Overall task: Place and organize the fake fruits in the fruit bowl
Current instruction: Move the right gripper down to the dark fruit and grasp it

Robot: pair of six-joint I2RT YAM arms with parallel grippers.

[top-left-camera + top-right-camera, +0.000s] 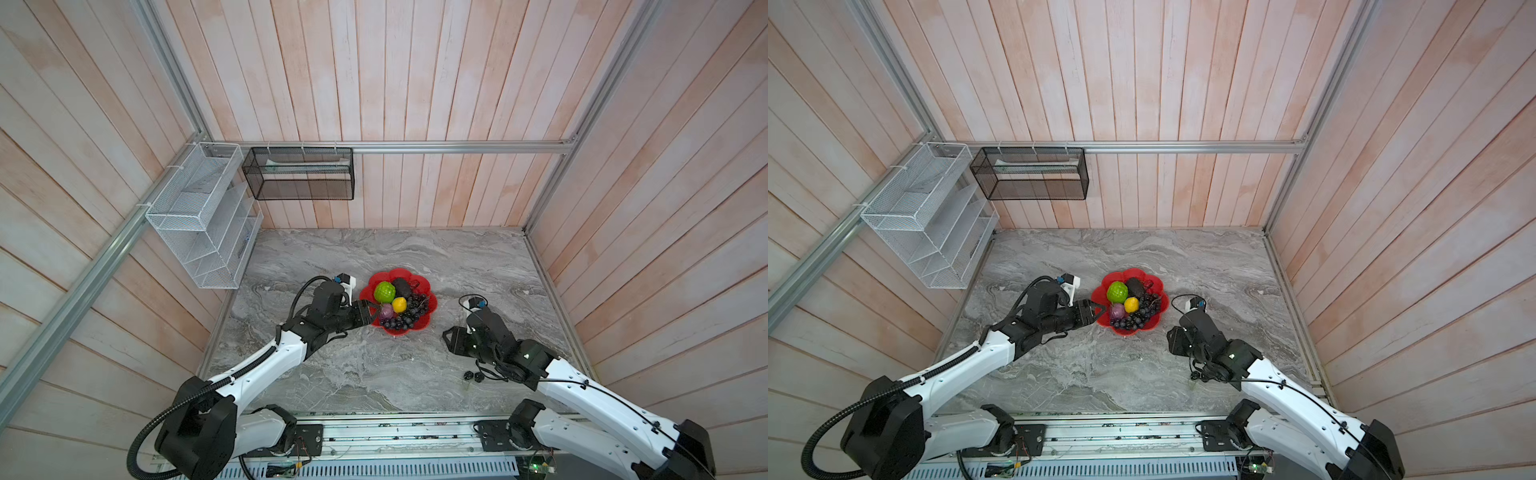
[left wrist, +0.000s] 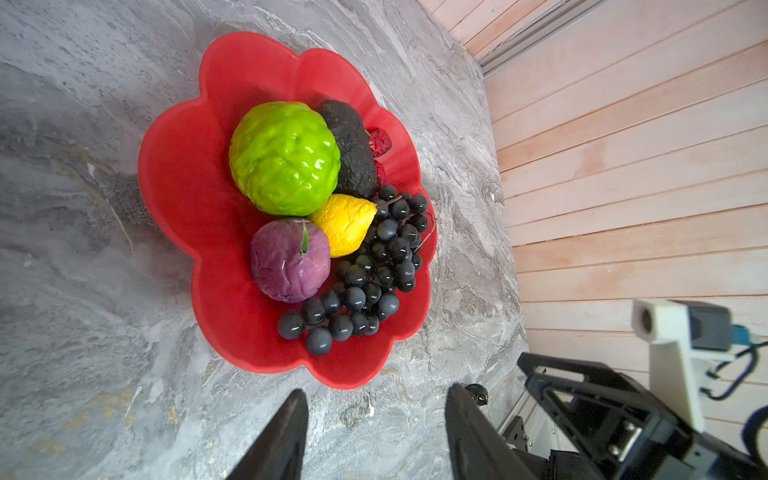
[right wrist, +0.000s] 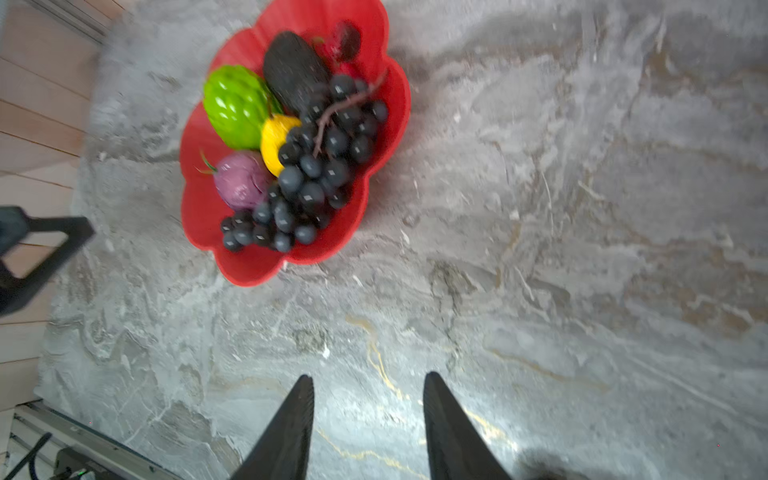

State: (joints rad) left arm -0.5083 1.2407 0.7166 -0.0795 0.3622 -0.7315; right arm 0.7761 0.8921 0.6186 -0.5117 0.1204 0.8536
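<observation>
Both empty, the left gripper (image 2: 378, 388) and right gripper (image 3: 368, 378) gape. Right should reach the black cherries (image 1: 473, 376) on the surface (image 1: 374, 374), pinch low, then clear the bowl (image 2: 178, 174) rim.

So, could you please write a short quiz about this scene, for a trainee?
1. True or false: the grape bunch lies inside the fruit bowl.
2. Which fruit lies on the table, outside the bowl? A) yellow fruit B) black cherry pair C) purple fruit
3. Fill in: the fingers of the left gripper and the right gripper are ____ and hold nothing.
Key: 1 true; 2 B; 3 open.
</observation>
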